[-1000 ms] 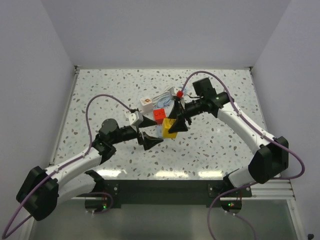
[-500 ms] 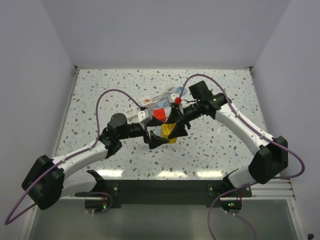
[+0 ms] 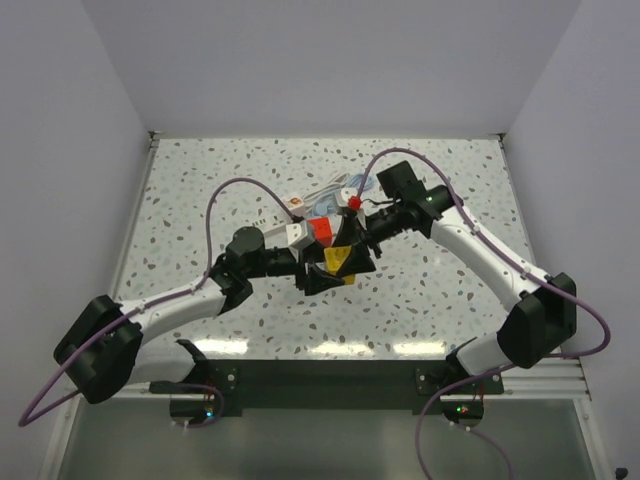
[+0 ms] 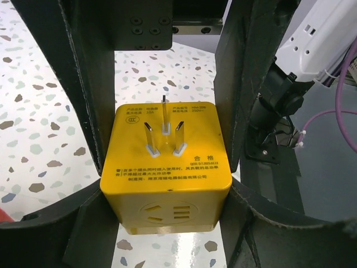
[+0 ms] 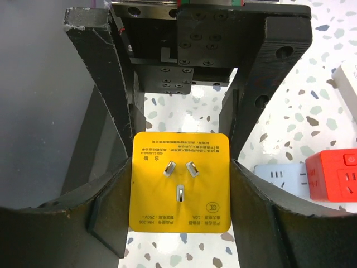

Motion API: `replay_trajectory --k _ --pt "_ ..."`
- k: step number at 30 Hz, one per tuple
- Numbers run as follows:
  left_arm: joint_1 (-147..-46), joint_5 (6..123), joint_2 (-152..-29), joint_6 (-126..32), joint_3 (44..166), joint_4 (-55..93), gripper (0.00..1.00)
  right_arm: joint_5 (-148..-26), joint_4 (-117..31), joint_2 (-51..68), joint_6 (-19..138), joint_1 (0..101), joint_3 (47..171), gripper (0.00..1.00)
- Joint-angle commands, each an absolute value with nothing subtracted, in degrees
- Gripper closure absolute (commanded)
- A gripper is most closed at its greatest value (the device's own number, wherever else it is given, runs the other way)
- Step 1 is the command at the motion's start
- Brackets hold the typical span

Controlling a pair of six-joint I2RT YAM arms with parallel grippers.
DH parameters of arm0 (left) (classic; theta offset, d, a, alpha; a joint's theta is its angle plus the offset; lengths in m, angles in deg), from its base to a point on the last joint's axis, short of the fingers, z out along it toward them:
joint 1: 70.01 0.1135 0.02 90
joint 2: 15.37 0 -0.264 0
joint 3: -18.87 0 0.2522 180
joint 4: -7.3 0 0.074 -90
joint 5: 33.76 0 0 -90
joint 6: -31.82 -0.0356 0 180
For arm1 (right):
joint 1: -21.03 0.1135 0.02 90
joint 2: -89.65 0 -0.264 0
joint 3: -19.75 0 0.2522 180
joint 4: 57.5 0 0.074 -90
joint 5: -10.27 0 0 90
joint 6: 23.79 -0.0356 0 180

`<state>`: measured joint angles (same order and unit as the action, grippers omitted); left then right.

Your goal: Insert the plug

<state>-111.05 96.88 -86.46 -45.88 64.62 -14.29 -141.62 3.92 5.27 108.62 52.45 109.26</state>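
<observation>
The plug is a yellow cube adapter [image 3: 338,262] with three metal prongs on its upper face, held above the table between both grippers. In the left wrist view the cube [image 4: 167,162] sits between my left gripper's [image 4: 167,223] fingers, which lie flush on its two sides. In the right wrist view the cube [image 5: 181,184] is clamped between my right gripper's [image 5: 181,218] fingers. The left gripper [image 3: 320,276] comes from the left, the right gripper [image 3: 348,250] from the right. A pale blue power strip [image 5: 277,177] lies on the table beside them.
A red cube socket [image 3: 320,230] sits just behind the yellow cube and also shows in the right wrist view [image 5: 332,176]. A white adapter with an orange mark [image 3: 295,203] and a white power strip [image 3: 332,192] lie behind it. Purple cables arch over both arms.
My left arm has swung right and forward and its fingers have come in around the yellow cube. The right gripper has kept hold of the cube and shifted slightly toward the table's near edge.
</observation>
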Motion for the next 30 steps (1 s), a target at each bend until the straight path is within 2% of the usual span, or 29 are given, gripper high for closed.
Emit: replay_trajectory --k 1,2,3,6,7,10,12,14,16,17,20,26,30 --pt "-112.72 99.31 -88.14 -45.88 64.90 -22.17 0.95 -148.20 4.69 5.98 108.22 53.99 111.65 0.95" --pt "-112.81 99.30 -88.32 -45.44 64.63 -22.88 1.00 -148.11 4.34 5.98 107.96 53.91 111.48 0.94" --pt "-112.99 99.65 -88.32 -45.17 64.37 -23.67 1.00 -147.76 3.64 6.15 106.65 53.99 111.39 0.94" --pt "-113.08 99.57 -88.24 -44.21 62.53 -25.61 1.00 -144.97 -3.02 7.64 99.21 53.91 109.46 0.74" --pt "-113.08 99.31 -87.89 -44.12 62.17 -25.96 1.00 -144.08 -8.09 8.17 97.08 53.90 107.97 0.58" --pt "-113.08 97.29 -86.48 -43.94 60.15 -26.40 1.00 -138.65 -18.20 10.80 88.11 53.64 104.64 0.43" --pt "-113.08 95.36 -85.60 -43.68 58.57 -26.92 1.00 -137.39 -22.19 12.56 83.29 52.59 103.31 0.38" --pt "-113.08 93.43 -84.37 -43.50 57.69 -27.10 1.00 -137.56 -26.06 13.79 80.98 51.54 101.99 0.22" --pt "-113.08 92.19 -83.49 -43.15 56.72 -27.54 1.00 -137.91 -28.26 14.41 78.87 50.30 100.76 0.14" --pt "-113.08 91.40 -83.31 -43.15 56.37 -27.63 1.00 -137.57 -28.36 14.85 78.52 50.13 100.58 0.13" --pt "-112.99 90.43 -82.87 -42.80 55.40 -28.85 1.00 -136.60 -29.32 15.38 76.59 49.60 99.96 0.02" --pt "-111.41 86.83 -80.51 -42.53 53.73 -28.86 1.00 -129.59 -38.36 20.56 66.49 46.79 95.31 0.02" --pt "-107.99 84.54 -73.59 -42.27 51.89 -30.69 1.00 -124.83 -50.37 23.29 47.64 44.85 90.31 0.02"
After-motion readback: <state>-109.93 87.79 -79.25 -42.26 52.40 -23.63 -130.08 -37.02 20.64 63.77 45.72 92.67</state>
